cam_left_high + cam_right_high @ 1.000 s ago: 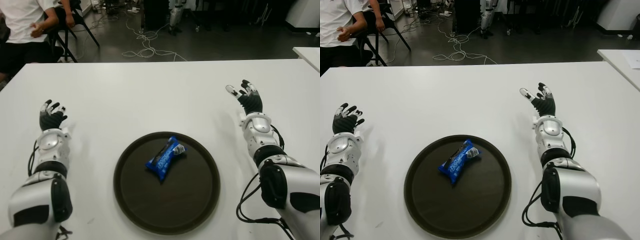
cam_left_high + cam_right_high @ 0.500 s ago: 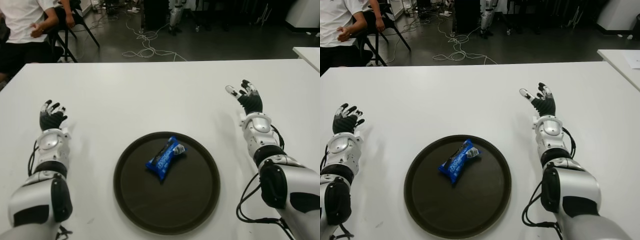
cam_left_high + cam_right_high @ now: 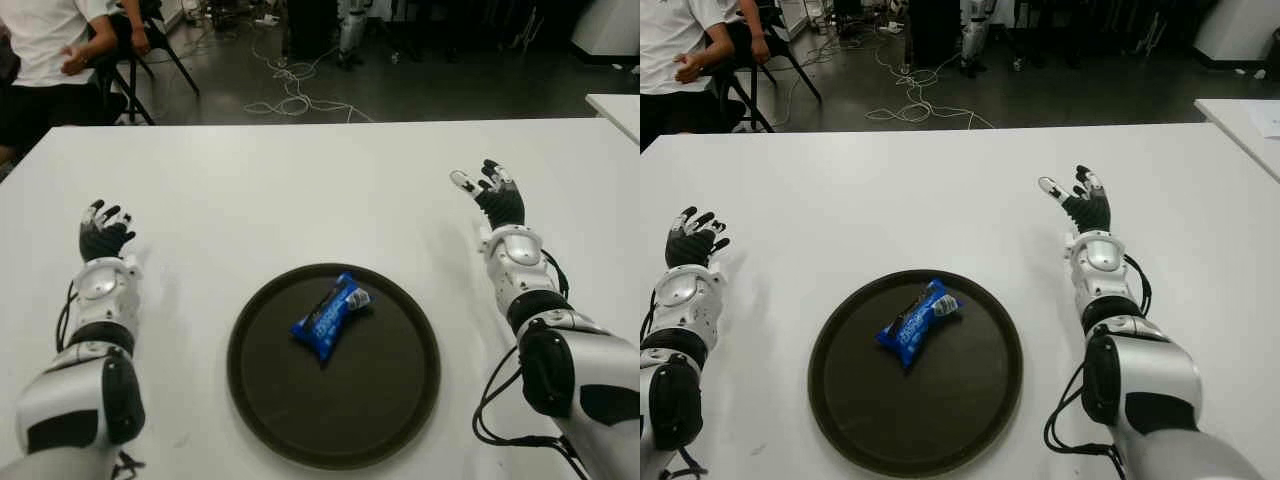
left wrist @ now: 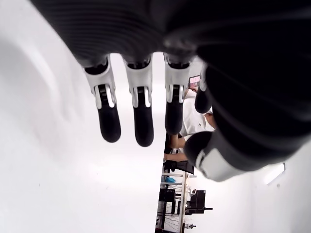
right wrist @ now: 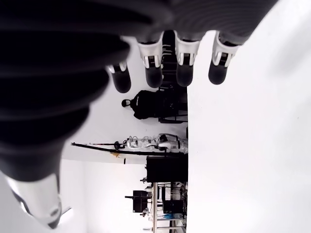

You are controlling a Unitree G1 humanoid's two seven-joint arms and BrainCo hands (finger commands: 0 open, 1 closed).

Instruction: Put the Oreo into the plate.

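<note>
A blue Oreo packet (image 3: 330, 314) lies slanted inside the round dark plate (image 3: 380, 410), a little behind its middle. My left hand (image 3: 104, 228) shows well to the left of the plate, fingers spread and holding nothing (image 4: 136, 116). Off to the plate's right and farther back, my right hand (image 3: 488, 190) has its fingers extended and is likewise empty (image 5: 165, 73). Neither hand touches the packet or the plate.
The white table (image 3: 280, 190) stretches around the plate. A person in a white shirt (image 3: 45, 45) sits on a chair beyond the table's far left corner. Cables (image 3: 295, 95) lie on the dark floor behind. Another white table's corner (image 3: 618, 105) shows at the far right.
</note>
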